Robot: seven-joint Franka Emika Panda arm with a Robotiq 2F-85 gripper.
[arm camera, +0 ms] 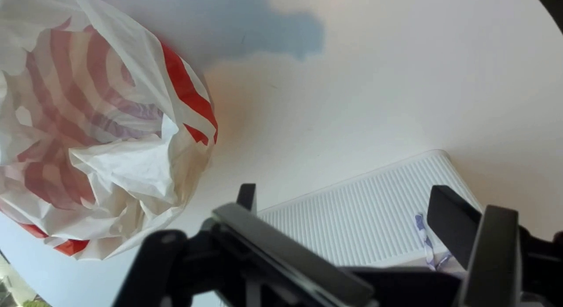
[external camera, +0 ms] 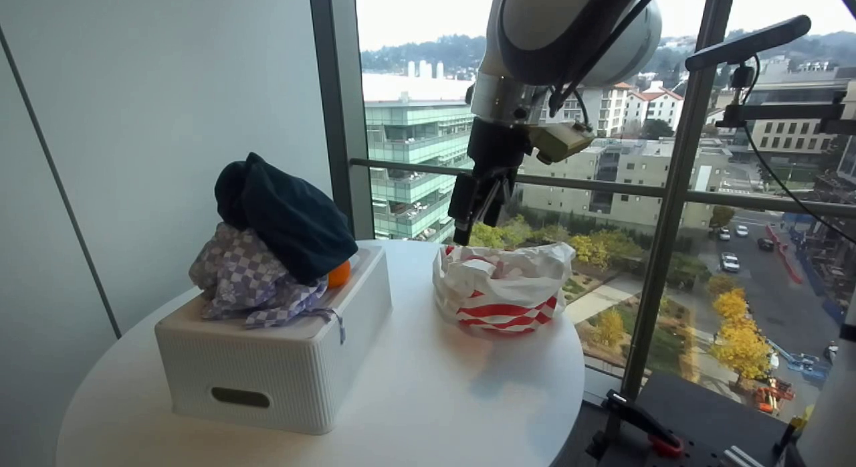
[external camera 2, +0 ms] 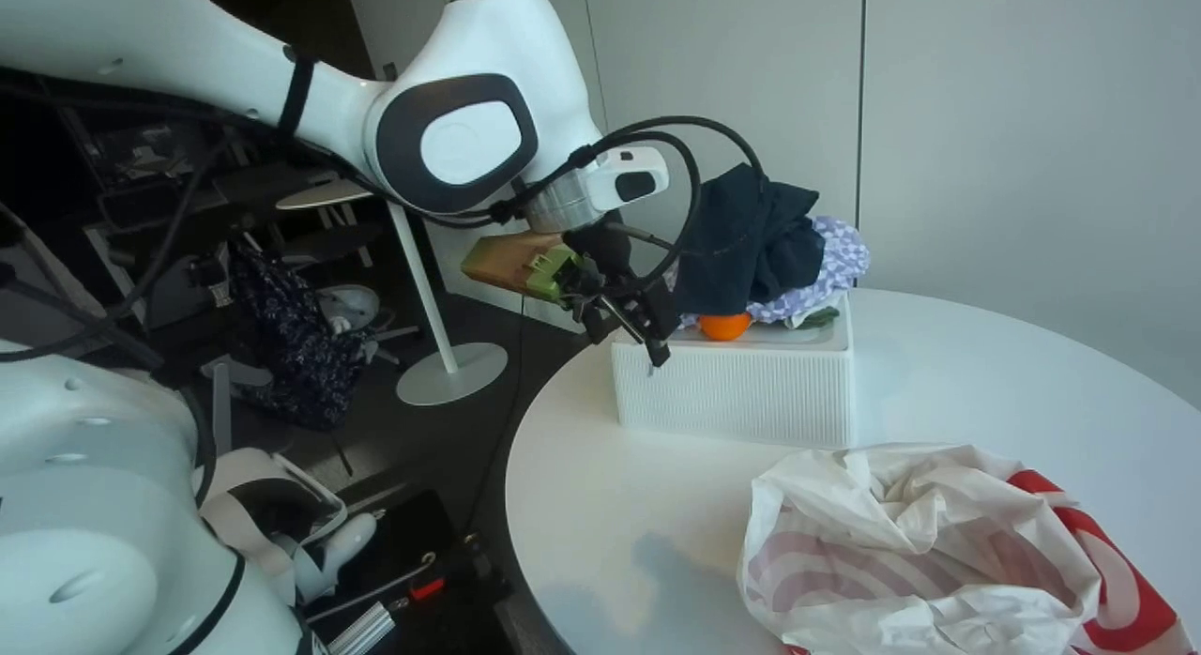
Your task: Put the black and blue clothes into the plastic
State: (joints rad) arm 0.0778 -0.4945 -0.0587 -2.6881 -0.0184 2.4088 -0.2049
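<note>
Currently hovering above the surface (external camera: 428, 393) near the white ribbed box (external camera: 267, 360), with the hand (arm camera: 345, 201) spread wide and gripping nothing. Seeing the dark blue-black cloth (external camera: 294, 219) heaped over the checkered lavender cloth (external camera: 247, 279) on that box, taking both as likely targets, well apart from the red-and-white plastic bag (external camera: 508, 286). Presumably preparing the pick: best to be centring over a raised fold, descending straight, pinching only the dark layer and avoiding the round orange object (external camera: 339, 275) beside it. Afterwards, likely needing to be lifting high, aiming past the inward-folded flap (arm camera: 127, 166) and releasing only over the opening.
</note>
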